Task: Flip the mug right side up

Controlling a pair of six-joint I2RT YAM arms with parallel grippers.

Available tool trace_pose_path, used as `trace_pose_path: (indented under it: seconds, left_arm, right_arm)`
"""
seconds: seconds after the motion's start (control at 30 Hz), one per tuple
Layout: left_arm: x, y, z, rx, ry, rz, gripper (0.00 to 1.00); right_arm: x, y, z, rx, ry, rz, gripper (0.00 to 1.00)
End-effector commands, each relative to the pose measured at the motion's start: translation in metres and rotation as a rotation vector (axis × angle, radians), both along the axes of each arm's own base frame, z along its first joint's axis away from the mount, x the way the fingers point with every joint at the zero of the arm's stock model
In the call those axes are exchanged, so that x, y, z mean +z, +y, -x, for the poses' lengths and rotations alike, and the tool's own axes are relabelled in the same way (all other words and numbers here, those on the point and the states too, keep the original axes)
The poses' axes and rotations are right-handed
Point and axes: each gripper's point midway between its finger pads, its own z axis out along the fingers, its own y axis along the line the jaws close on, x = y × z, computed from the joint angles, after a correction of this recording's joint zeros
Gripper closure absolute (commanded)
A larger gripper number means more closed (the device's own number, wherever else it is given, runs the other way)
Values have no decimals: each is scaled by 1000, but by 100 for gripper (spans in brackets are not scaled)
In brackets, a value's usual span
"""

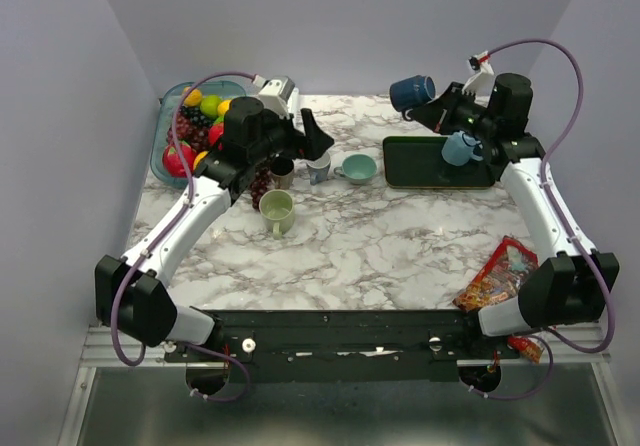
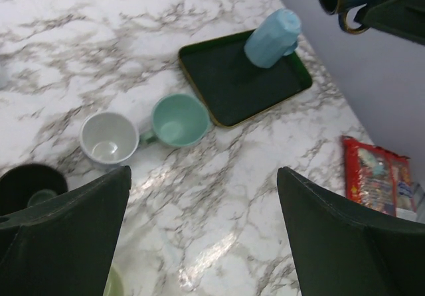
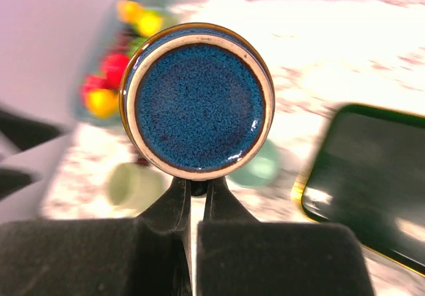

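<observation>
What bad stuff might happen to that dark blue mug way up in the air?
1. The dark mug is held up in the air, and the right fingers seem to pinch only its handle. It might slip while being turned and fall.
2. The light mug stands upside down on the tray close by. If the dark mug drops or comes down carelessly there, it could hit it.

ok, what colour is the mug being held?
The mug is speckled dark blue; right wrist view shows it best.
</observation>
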Motion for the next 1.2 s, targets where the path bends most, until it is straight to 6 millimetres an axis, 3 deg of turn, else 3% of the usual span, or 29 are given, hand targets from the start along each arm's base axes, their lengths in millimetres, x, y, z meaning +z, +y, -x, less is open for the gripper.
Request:
trace_pose_path:
  seconds: [0.0, 0.17, 0.37, 0.53, 0.67, 0.83, 1.17]
  left_arm:
    - [60, -48, 2, -156, -115, 138, 1]
    - [94, -93, 12, -285, -152, 262, 1]
    - [143, -113, 3, -335, -210, 388, 1]
    - [171, -125, 5, -385, -138, 524, 4]
    - [176, -130, 6, -406, -113, 584, 14]
    - [179, -141, 16, -472, -94, 613, 34]
    - [176, -144, 18, -447, -62, 631, 42]
  right_arm:
    - [84, 41, 41, 224, -176, -267, 99]
    - [129, 54, 69, 340, -278, -389, 99]
    - [158, 57, 86, 400, -330, -430, 99]
    - [167, 58, 88, 418, -339, -456, 99]
    - [170, 57, 87, 407, -348, -444, 99]
    - [172, 56, 88, 386, -353, -445, 99]
    - [172, 55, 87, 373, -355, -456, 99]
